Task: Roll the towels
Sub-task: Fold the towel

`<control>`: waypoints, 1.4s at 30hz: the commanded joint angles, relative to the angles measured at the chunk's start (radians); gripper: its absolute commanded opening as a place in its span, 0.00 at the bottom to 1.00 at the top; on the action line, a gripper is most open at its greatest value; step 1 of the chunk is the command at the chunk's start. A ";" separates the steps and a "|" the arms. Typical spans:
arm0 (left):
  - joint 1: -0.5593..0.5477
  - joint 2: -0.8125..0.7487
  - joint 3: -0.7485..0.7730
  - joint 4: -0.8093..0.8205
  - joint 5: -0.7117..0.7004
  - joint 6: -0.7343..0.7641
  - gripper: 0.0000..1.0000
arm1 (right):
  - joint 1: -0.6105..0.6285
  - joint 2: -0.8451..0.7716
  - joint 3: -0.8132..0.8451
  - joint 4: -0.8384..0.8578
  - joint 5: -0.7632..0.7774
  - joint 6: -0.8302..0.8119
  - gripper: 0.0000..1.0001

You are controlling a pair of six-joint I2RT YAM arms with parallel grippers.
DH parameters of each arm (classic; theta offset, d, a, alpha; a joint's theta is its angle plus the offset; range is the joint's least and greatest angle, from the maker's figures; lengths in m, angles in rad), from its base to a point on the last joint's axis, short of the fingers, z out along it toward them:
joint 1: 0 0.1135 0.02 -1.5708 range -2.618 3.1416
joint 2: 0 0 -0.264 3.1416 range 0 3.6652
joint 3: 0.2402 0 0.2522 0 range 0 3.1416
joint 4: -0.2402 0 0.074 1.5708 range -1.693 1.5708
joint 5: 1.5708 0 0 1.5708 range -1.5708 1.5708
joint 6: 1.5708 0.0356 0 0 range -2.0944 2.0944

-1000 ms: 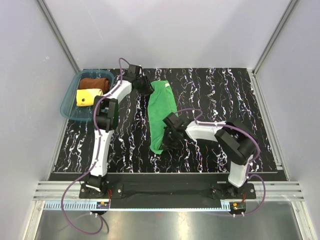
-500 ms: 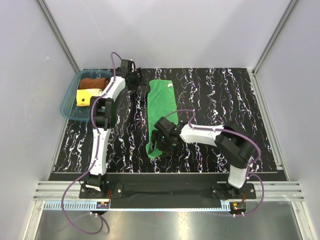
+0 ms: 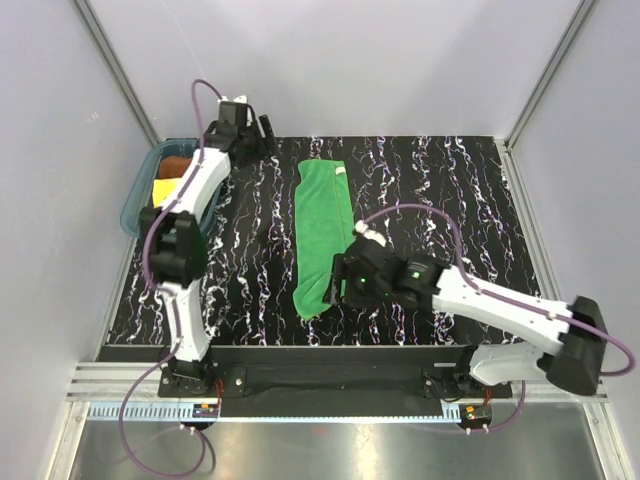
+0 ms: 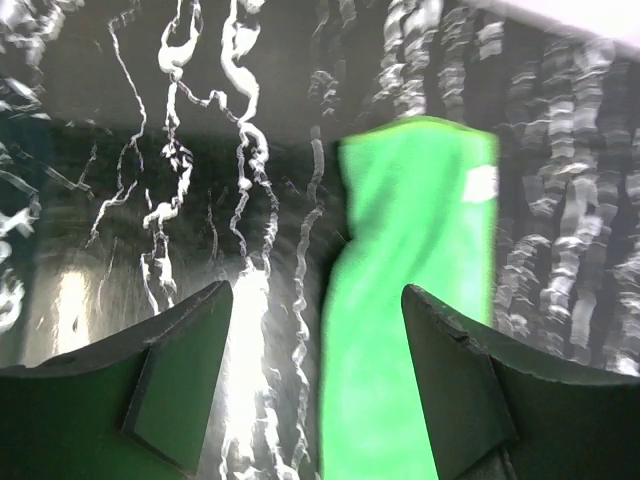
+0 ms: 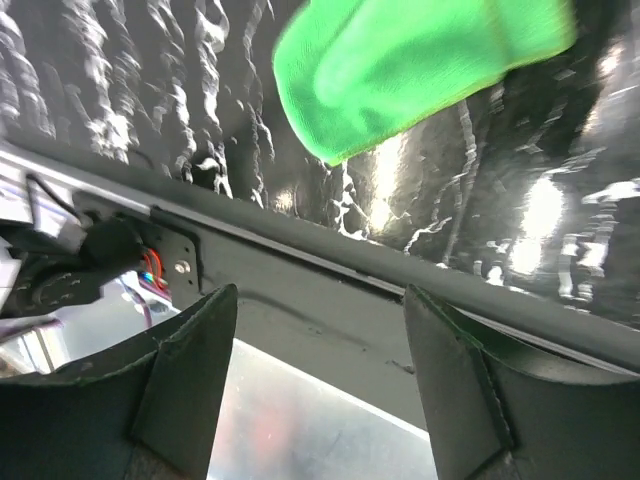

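Your green towel (image 3: pixel 322 225) lies flat on the table (image 3: pixel 450 200) as one long strip running away from the arm bases. It looks ready to be rolled from one end, and no roll has been started.

Your left gripper (image 3: pixel 265 128) hovers past the strip's far end, to its left. Its fingers (image 4: pixel 180 380) are spread wide and hold nothing. Your right gripper (image 3: pixel 340 285) sits just beside the near end, jaws also wide and empty, with the towel's rounded corner showing beyond its fingers (image 5: pixel 460 380). With one hand at each end, either could probably start the roll.

The brown towel (image 3: pixel 178 163) and yellow towel (image 3: pixel 160 190) sit as compact bundles in the tray (image 3: pixel 135 205) at the far left corner. They seem finished and out of your way, so only the green one is left.
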 commanded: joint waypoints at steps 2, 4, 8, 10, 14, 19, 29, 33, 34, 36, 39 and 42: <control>-0.066 -0.228 -0.248 0.092 0.008 -0.034 0.73 | -0.004 -0.081 -0.034 -0.051 0.214 -0.051 0.63; -0.102 -0.320 -0.407 0.132 0.019 -0.062 0.72 | -0.056 -0.045 -0.026 -0.014 0.214 -0.095 0.54; -0.152 -0.464 -0.639 0.150 0.023 -0.090 0.71 | -0.122 0.070 0.009 -0.014 0.259 -0.161 0.59; -0.178 -0.568 -0.769 0.143 0.014 -0.093 0.71 | -0.154 0.131 0.004 0.018 0.259 -0.198 0.59; -0.197 -0.760 -0.961 0.132 -0.004 -0.107 0.71 | -0.219 0.231 -0.017 0.132 0.185 -0.249 0.60; -0.197 -0.924 -1.043 0.045 -0.030 -0.085 0.71 | -0.226 0.353 -0.006 0.248 0.097 -0.275 0.63; -0.197 -1.064 -0.968 -0.133 -0.064 -0.013 0.74 | -0.226 0.487 -0.023 0.325 0.030 -0.258 0.62; -0.195 -1.086 -1.000 -0.133 -0.082 0.005 0.74 | -0.226 0.475 -0.063 0.336 0.015 -0.235 0.40; -0.195 -1.089 -1.008 -0.133 -0.092 0.005 0.74 | -0.225 0.467 -0.072 0.337 0.006 -0.232 0.36; -0.195 -1.092 -1.031 -0.123 -0.092 0.005 0.74 | -0.226 0.444 -0.104 0.334 0.003 -0.223 0.25; -0.195 -1.095 -1.043 -0.115 -0.087 0.004 0.74 | -0.220 0.390 -0.154 0.322 -0.002 -0.201 0.15; -0.195 -1.096 -1.045 -0.115 -0.083 0.004 0.74 | -0.203 0.317 -0.192 0.276 0.016 -0.172 0.12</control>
